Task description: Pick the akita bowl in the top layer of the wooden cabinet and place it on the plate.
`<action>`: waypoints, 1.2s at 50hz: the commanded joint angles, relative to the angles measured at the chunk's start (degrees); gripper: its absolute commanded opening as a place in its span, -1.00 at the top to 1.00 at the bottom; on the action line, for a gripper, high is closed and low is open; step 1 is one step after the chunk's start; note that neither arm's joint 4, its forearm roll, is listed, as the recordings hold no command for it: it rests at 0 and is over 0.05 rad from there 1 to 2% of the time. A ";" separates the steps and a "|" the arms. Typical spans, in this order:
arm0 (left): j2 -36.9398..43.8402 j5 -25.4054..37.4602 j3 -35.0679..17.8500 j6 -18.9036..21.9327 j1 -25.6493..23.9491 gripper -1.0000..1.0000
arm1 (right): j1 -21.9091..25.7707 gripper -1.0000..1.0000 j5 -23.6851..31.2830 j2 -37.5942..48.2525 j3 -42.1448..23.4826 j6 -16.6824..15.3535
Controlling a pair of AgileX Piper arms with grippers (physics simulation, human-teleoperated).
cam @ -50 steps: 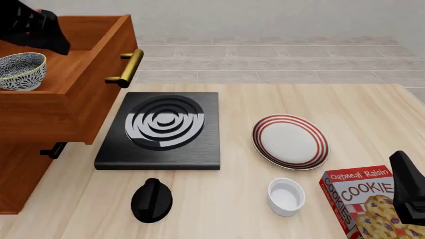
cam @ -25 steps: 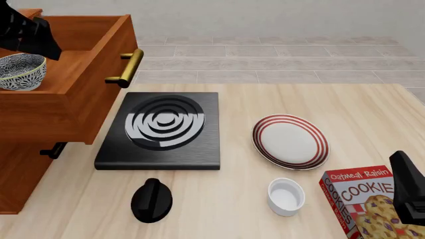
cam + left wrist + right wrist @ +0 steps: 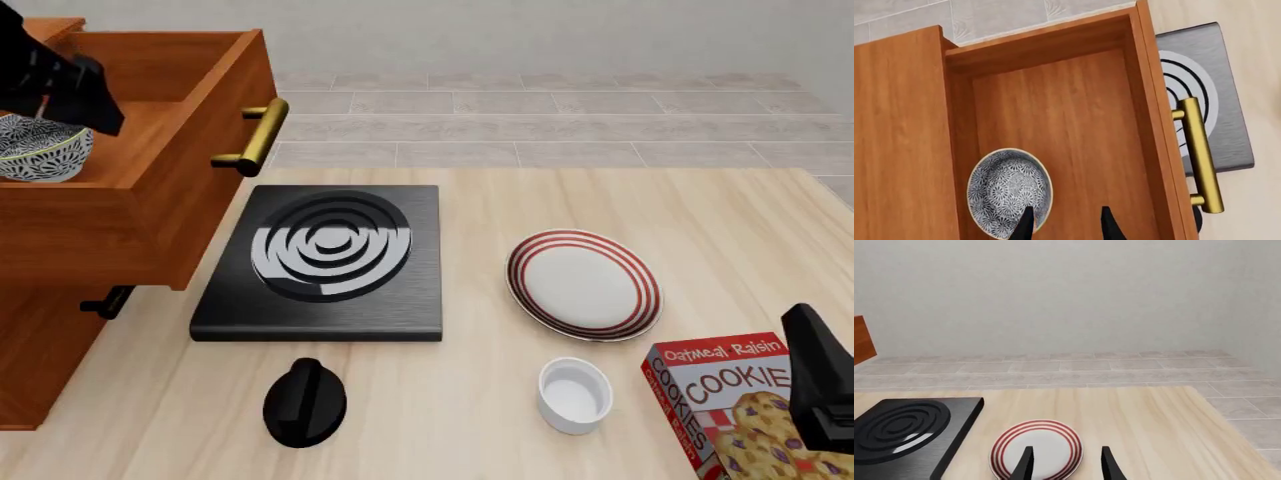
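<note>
The left gripper [image 3: 1063, 225] hangs open above the bowl [image 3: 1009, 191] in the drawer [image 3: 1054, 115]; the right gripper [image 3: 1064, 462] is open too.

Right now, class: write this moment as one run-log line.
stage: reaching | left gripper: open, one fingertip over akita bowl rim | bowl: in top layer, ungrasped | plate: bare | right gripper: open, idle

- Akita bowl [image 3: 36, 150] sat in the top layer [image 3: 160, 190], pulled out at far left.
- Stove [image 3: 324, 262] lay right of the wooden cabinet [image 3: 34, 345]; plate [image 3: 583, 285] right of stove.
- Cup [image 3: 575, 395] sat in front of plate, cookie box [image 3: 727, 400] to its right.
</note>
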 commanded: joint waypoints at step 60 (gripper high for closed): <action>1.01 -7.24 9.35 0.23 2.01 -1.00 | 0.22 -1.00 0.47 0.00 0.10 -0.78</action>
